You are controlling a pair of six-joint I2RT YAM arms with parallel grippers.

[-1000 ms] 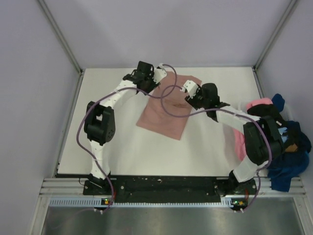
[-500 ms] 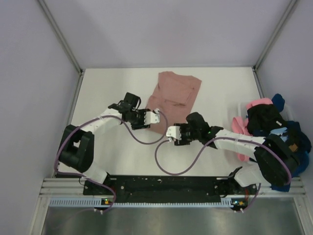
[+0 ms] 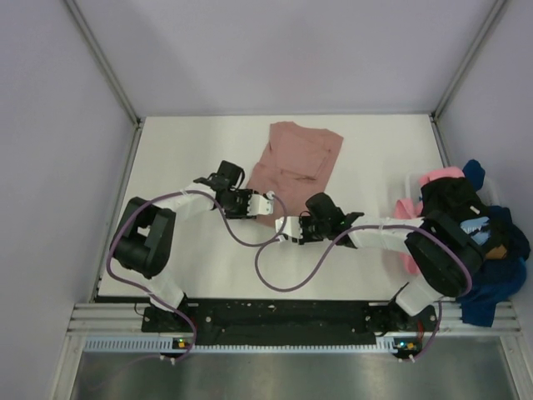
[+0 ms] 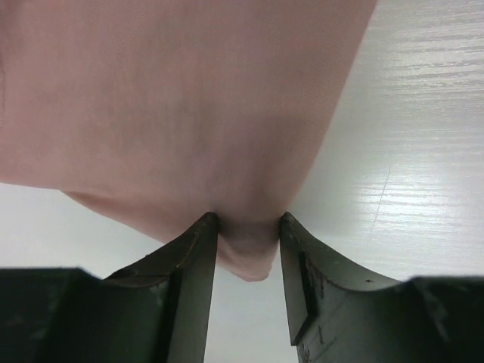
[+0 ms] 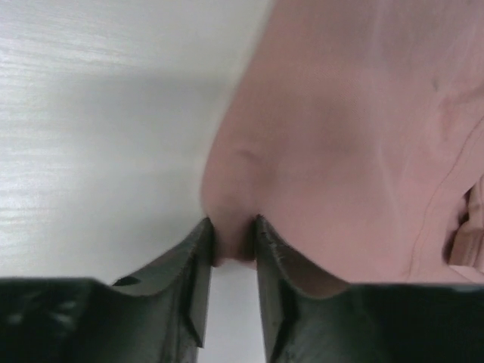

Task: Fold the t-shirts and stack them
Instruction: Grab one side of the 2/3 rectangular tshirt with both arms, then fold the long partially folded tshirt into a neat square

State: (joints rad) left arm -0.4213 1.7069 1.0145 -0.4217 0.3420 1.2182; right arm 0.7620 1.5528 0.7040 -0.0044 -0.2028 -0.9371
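The dusty rose-pink t-shirt (image 3: 298, 158) lies folded at the middle back of the table. My left gripper (image 3: 263, 203) is closing on its near left corner. The pink cloth (image 4: 189, 98) lies between the dark fingers (image 4: 193, 261). My right gripper (image 3: 288, 227) is closing on the near right corner, where a fold of the same cloth (image 5: 348, 136) sits between its fingers (image 5: 198, 257). Both grippers are low over the table, close together. The chest figure is hidden.
A heap of other t-shirts hangs over the table's right edge: bright pink (image 3: 440, 176), black (image 3: 454, 202), light blue (image 3: 482, 225) and navy (image 3: 500, 279). Purple cables (image 3: 275, 275) loop over the near table. Grey walls stand on three sides.
Both grippers moved from the shirt's far end to its near side, and the shirt lies about as long as before. In the last half second the right gripper shifted left, closer to the left one.
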